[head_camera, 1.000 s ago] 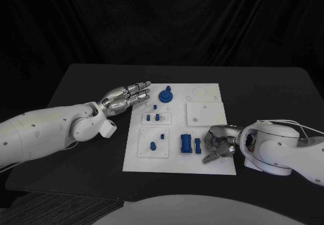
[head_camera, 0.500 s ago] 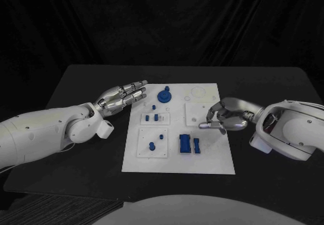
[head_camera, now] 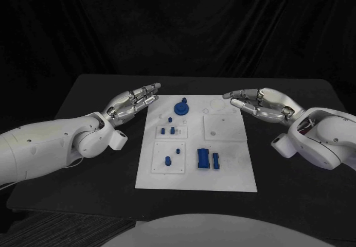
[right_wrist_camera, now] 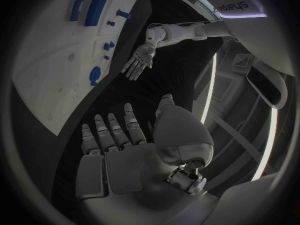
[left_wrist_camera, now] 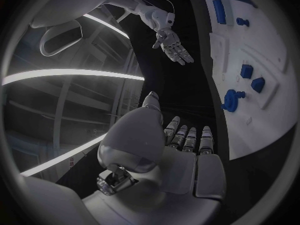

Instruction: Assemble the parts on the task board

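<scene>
The board (head_camera: 197, 175) lies flat in the middle of the black table (head_camera: 297, 175), its long axis running from the robot's side to the far side. Three raised white plates sit on it: a small one (head_camera: 171, 131) and a larger one (head_camera: 169, 157) on its left half, and a square one (head_camera: 224, 126) on its right half.

The round part (head_camera: 181, 107) lies flat near the far edge with a small peg just beyond it. Small pegs (head_camera: 171, 129) stand upright on the small plate, and one more (head_camera: 171, 119) stands just beyond it. On the larger plate stand a thin peg (head_camera: 178, 151) and a stubbier piece (head_camera: 167, 160). Two blocks lie side by side on the bare board, the wide block (head_camera: 202, 158) and the narrow block (head_camera: 216, 159), both with their long axes parallel to the board's.

The left hand (head_camera: 134, 104) hovers beside the board's far left corner, empty, fingers straight, close together and pointing toward the far right. The right hand (head_camera: 261, 105) hovers by the far right corner, empty, fingers loosely spread and pointing left. Neither hand touches the board, and nothing lies between them and the parts.
</scene>
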Robot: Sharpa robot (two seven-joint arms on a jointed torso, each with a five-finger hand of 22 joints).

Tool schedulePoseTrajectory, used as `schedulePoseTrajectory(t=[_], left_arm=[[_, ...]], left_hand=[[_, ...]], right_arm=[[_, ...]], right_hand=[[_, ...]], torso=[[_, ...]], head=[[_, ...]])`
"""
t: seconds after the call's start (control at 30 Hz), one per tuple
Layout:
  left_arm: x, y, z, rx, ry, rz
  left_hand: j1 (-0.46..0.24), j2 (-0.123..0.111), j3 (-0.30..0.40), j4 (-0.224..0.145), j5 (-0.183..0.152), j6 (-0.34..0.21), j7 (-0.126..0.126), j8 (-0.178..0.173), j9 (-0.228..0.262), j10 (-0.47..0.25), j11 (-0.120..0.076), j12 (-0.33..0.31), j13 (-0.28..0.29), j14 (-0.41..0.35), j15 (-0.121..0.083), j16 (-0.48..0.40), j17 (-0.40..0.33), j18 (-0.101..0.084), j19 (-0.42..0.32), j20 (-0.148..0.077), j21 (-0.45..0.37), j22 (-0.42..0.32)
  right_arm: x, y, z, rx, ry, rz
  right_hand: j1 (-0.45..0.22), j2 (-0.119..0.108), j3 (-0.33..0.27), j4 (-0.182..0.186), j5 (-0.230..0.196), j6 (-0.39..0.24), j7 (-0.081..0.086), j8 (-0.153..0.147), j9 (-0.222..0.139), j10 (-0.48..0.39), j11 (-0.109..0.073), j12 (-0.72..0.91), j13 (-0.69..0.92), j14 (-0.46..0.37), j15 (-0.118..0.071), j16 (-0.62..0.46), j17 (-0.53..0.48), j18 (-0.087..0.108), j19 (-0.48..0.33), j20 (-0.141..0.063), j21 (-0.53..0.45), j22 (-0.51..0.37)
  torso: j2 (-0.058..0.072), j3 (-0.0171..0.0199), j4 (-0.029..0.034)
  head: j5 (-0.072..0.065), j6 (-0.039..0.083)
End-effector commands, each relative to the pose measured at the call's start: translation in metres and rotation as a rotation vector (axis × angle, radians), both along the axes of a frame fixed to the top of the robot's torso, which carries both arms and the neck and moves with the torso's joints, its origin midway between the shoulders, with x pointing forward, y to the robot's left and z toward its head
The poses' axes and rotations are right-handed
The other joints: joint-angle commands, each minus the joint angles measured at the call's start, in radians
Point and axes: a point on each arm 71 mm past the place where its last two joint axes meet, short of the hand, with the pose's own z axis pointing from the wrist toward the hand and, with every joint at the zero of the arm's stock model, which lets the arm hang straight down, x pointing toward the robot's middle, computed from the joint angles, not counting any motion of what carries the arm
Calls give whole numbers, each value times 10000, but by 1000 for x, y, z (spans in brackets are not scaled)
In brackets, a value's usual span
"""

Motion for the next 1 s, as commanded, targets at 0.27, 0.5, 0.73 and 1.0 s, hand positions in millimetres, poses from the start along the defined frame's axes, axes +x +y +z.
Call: schedulePoseTrajectory(t=[0.27,0.5,0.73,1.0], left_arm=[[1,0,1,112,-205,457],[4,-12,2,5,-219,1237],[7,-34,4,-210,-19,2889],[6,-60,5,-412,660,4973]], left_hand=[[-4730,-714,936,-1007,-1177,-904,-300,-348,-327,-426,-63,-68,-87,3,-41,-36,-9,-466,-5,-955,-53,-22],[-6953,-1024,1389,-1459,-1743,-1363,-300,-348,-327,-426,-63,-68,-87,3,-41,-36,-9,-640,-5,-955,-53,-22],[-8645,-1265,1734,-1804,-2173,-1696,-300,-348,-327,-426,-63,-68,-87,3,-41,-36,-9,-819,-5,-955,-53,-22],[-10085,-1987,2674,-2114,-2538,-1956,-300,-348,-327,-426,-63,-68,-87,3,-41,-36,-9,-1552,-5,-955,-53,-22]], right_arm=[[3,-1,-6,923,-132,-24],[13,6,-11,1836,-61,-822],[29,21,-26,3528,259,-2689],[40,36,-48,4917,884,-4888]], right_hand=[[-5820,-651,1480,-1746,-597,-3174,225,-1029,-2017,-2310,-1277,-1325,-2085,-2510,-1439,-793,-596,-691,-537,-1768,-152,-970],[-8611,-651,2346,-2936,-597,-4976,225,-1029,-2998,-2310,-1277,-1325,-2085,-2510,-2168,-793,-596,-691,-537,-2970,-152,-970],[-9657,-651,2346,-2936,-597,-4976,225,-1029,-2998,-2310,-1277,-1325,-2085,-2510,-2168,-793,-596,-691,-537,-2970,-152,-970],[-9657,-651,2346,-2936,-597,-4976,225,-1029,-2998,-2310,-1277,-1325,-2085,-2510,-2168,-793,-596,-691,-537,-2970,-152,-970]], torso=[[-86,7,-89],[-374,-2,-156],[-972,-19,-294],[-1497,-34,-416]], head=[[86,63],[-48,564],[-325,1604],[-568,2516]])
